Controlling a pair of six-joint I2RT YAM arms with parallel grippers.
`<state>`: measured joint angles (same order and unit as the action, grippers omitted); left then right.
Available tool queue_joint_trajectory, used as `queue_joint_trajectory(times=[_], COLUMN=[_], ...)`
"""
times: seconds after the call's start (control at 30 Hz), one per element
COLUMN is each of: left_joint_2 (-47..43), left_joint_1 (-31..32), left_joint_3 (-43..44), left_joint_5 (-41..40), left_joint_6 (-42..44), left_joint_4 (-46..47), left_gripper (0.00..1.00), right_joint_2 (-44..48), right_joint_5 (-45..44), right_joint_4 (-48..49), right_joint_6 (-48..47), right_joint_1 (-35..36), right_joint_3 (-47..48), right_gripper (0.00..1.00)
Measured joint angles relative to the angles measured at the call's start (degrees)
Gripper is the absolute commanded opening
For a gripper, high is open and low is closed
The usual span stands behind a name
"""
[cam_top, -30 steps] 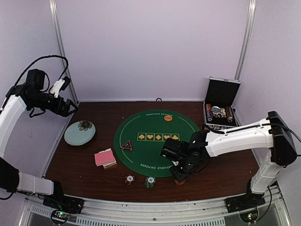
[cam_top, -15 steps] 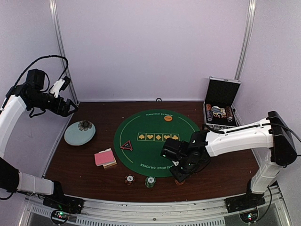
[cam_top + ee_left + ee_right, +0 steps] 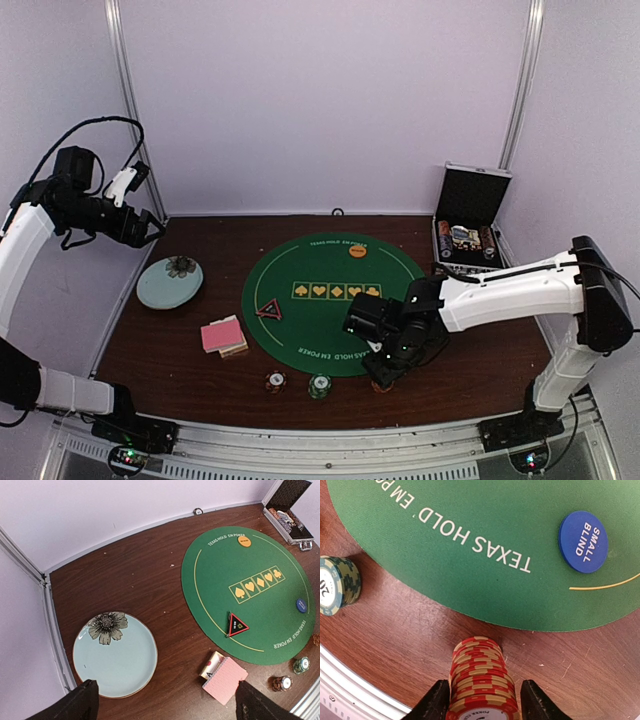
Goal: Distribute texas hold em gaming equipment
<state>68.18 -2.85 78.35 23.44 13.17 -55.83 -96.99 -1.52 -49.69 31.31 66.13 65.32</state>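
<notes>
Overhead from behind; left wrist high; right wrist near mat (image 3: 470, 520)

Red-and-tan striped chip stack (image 3: 481, 680), blue button (image 3: 583, 541), green mat (image 3: 470, 530).

In the right wrist view the red chip stack (image 3: 481, 680) is cut by the bottom edge, the green chip stack (image 3: 337, 586) by the left edge.
</notes>
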Motion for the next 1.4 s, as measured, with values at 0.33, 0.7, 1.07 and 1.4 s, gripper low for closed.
queue_joint_trajectory(times=[0.33, 0.7, 1.07, 1.4], left_joint_2=[-0.04, -0.07, -0.07, -0.07], left_joint_1=[0.0, 0.0, 0.0, 0.0], left_joint_3=[0.0, 0.0, 0.0, 0.0], left_joint_5=[0.42, 0.42, 0.42, 0.42], left_joint_6=[0.0, 0.37, 0.48, 0.48], left_joint_4=[0.0, 0.02, 0.02, 0.02], left_gripper=[0.98, 0.98, 0.97, 0.98], right_joint_2=[1.27, 1.25, 1.18, 1.14], right_joint_5=[0.09, 0.2, 0.68, 1.07], right_joint_4=[-0.28, -0.26, -0.22, -0.17], right_joint_6=[0.04, 0.0, -0.07, -0.44], right_joint_1=[0.0, 0.0, -0.11, -0.5], right_joint_3=[0.02, 0.02, 0.02, 0.02], right_gripper=[0.51, 0.5, 0.5, 0.38])
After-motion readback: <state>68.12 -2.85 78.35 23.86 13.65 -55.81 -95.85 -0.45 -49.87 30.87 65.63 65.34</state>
